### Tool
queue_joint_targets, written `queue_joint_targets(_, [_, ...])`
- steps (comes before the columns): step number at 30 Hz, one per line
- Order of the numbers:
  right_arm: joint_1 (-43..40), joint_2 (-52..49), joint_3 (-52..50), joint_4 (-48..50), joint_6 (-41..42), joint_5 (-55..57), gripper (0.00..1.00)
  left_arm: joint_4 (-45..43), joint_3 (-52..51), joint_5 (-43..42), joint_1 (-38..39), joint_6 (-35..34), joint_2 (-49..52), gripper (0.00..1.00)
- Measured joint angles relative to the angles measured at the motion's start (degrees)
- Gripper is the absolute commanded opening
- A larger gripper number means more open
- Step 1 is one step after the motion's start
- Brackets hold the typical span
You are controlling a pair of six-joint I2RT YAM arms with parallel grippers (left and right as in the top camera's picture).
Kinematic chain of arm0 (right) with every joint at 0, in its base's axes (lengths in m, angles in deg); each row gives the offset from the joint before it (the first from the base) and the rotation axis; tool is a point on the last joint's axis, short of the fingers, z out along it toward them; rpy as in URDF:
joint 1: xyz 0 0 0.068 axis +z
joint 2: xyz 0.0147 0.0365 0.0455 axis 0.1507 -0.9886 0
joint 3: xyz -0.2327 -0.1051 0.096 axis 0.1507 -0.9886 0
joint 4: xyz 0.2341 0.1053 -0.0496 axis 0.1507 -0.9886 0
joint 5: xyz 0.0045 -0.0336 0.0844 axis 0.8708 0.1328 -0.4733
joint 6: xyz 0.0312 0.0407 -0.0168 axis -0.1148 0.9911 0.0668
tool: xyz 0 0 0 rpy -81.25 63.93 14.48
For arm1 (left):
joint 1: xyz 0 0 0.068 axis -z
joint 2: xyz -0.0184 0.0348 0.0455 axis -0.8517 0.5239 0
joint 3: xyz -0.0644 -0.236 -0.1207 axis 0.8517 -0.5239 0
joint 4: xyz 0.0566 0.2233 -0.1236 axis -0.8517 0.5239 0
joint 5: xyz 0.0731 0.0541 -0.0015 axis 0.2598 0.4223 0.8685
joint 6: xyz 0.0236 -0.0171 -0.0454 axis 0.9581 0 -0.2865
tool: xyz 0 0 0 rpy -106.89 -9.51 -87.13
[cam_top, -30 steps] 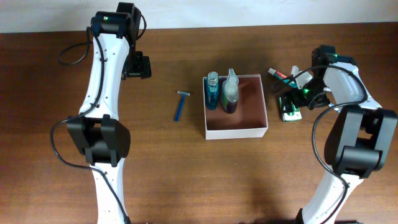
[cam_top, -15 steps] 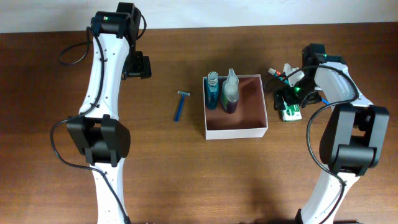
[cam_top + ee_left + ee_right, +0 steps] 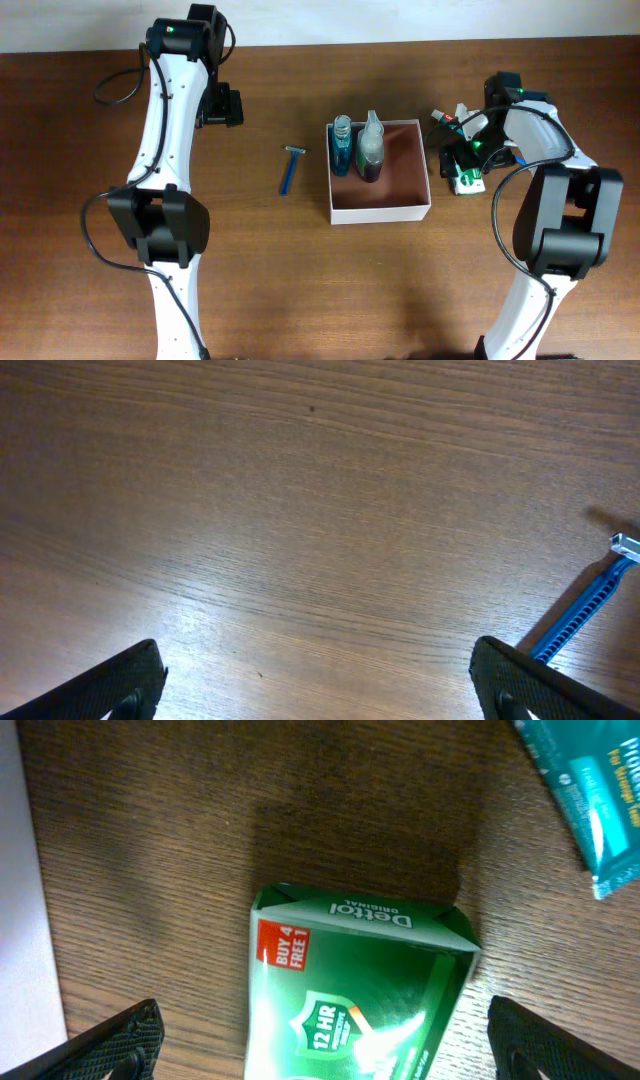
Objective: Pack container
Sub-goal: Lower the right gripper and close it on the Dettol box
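Note:
The container (image 3: 414, 210) is a square white box with a reddish-brown inside, at the table's middle. A blue bottle (image 3: 341, 146) and a clear bottle with dark liquid (image 3: 370, 150) stand in its far left corner. Its white wall shows at the left edge of the right wrist view (image 3: 20, 900). My right gripper (image 3: 468, 160) is open right over a green Dettol packet (image 3: 350, 990), which lies between its fingers (image 3: 325, 1045). My left gripper (image 3: 220, 108) is open and empty over bare table at the far left (image 3: 315, 685). A blue razor (image 3: 290, 170) lies left of the container and also shows in the left wrist view (image 3: 585, 615).
A teal sachet (image 3: 585, 800) lies just beyond the green packet. A small red-and-white item (image 3: 450, 117) lies at the far right near the right arm. The table is dark brown wood.
My right gripper has shifted left and a little back, settling over the green packet. The left arm, the razor and the container have not moved.

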Motion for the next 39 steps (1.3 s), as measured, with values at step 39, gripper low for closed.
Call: queue_joint_targets(39, [0.0, -1.42, -0.46, 1.66, 7.08, 1.95, 0.99, 0.48, 0.0, 0.0, 0.0, 0.0, 0.0, 0.99])
